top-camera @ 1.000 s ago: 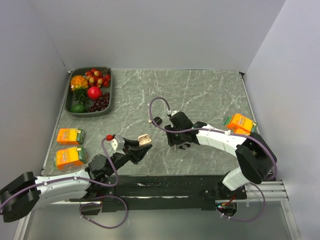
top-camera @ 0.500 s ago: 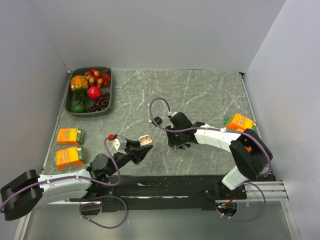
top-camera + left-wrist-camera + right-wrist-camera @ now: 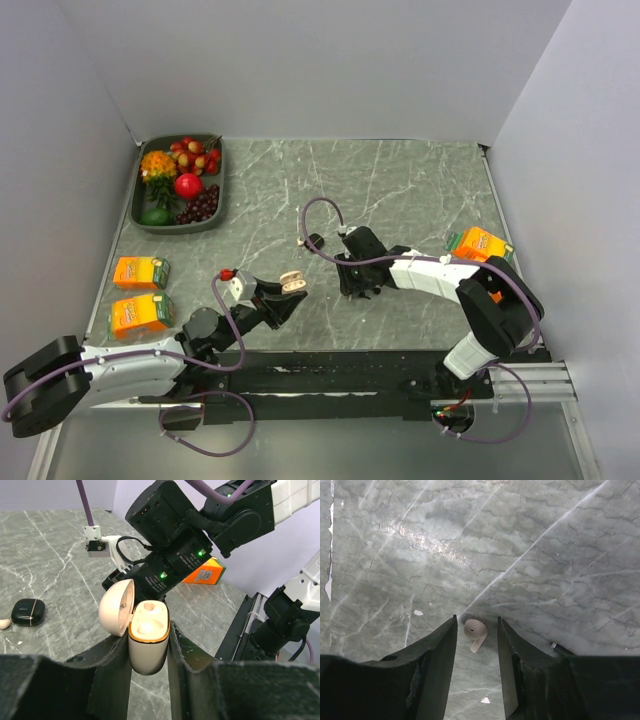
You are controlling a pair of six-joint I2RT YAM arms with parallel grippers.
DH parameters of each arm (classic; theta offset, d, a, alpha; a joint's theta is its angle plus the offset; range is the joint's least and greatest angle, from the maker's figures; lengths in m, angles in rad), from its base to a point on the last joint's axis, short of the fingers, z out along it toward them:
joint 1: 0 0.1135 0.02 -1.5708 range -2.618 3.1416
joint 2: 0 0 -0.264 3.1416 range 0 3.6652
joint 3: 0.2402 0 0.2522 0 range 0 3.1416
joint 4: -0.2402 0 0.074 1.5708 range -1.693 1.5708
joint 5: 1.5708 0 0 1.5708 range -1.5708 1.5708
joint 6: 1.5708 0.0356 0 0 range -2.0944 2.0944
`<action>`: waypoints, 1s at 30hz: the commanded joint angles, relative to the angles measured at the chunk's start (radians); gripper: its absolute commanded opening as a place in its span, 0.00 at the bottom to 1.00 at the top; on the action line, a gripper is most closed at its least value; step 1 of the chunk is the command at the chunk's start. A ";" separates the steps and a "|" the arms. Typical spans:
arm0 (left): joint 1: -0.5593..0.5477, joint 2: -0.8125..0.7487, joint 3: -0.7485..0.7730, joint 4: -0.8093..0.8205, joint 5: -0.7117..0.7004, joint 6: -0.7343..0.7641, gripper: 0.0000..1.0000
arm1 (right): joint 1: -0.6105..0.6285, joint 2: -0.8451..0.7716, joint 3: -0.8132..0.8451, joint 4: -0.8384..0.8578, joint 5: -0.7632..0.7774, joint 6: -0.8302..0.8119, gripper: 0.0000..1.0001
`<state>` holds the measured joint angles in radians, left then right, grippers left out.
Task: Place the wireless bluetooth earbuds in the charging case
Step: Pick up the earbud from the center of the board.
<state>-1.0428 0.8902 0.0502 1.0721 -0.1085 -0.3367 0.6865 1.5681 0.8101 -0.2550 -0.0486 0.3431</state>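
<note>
Two earbuds have to end up seated, and by my reckoning neither is in yet, so the job is hardly past its start. Nearest to me, my left claw (image 3: pixel 148 641) is clenched on the charging case (image 3: pixel 147 652), a pale rounded box held upright between the jaws and clear of the desk (image 3: pixel 400 180). Its lid (image 3: pixel 117 607) is swung back to the left, and the well I can see inside is empty. Opening the case and presenting it therefore look done. A little farther out and to the right, my right claw (image 3: pixel 476 625) is down at the desk with its jaws apart. One pale earbud (image 3: pixel 474 629) lies flat between them, and I see a gap on either side, so nothing is gripped there yet. What remains for that one is the pinch, the carry across to the case, and the drop into a well. Farther still, a closed black case (image 3: pixel 27 612) lies on the desk. A small pale piece (image 3: pixel 4 624) sits just beside it, cut off by the edge of my left wrist view. I take it for the second earbud but cannot be sure. If it is, it remains to be fetched too.
</note>
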 commanded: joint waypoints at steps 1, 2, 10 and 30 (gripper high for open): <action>-0.003 0.003 -0.035 0.065 0.016 -0.015 0.01 | -0.005 0.030 -0.009 0.025 -0.011 0.002 0.42; -0.003 0.003 -0.035 0.063 0.016 -0.015 0.01 | -0.007 0.032 -0.009 0.028 -0.011 0.000 0.41; -0.003 -0.011 -0.033 0.049 0.013 -0.013 0.01 | -0.005 0.032 -0.017 0.030 -0.013 -0.006 0.27; -0.003 0.004 -0.019 0.052 0.021 -0.012 0.01 | -0.005 -0.062 0.004 0.036 0.082 0.016 0.04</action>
<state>-1.0428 0.8902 0.0502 1.0760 -0.1020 -0.3367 0.6865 1.5490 0.7975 -0.2432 -0.0105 0.3428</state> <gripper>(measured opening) 0.337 0.240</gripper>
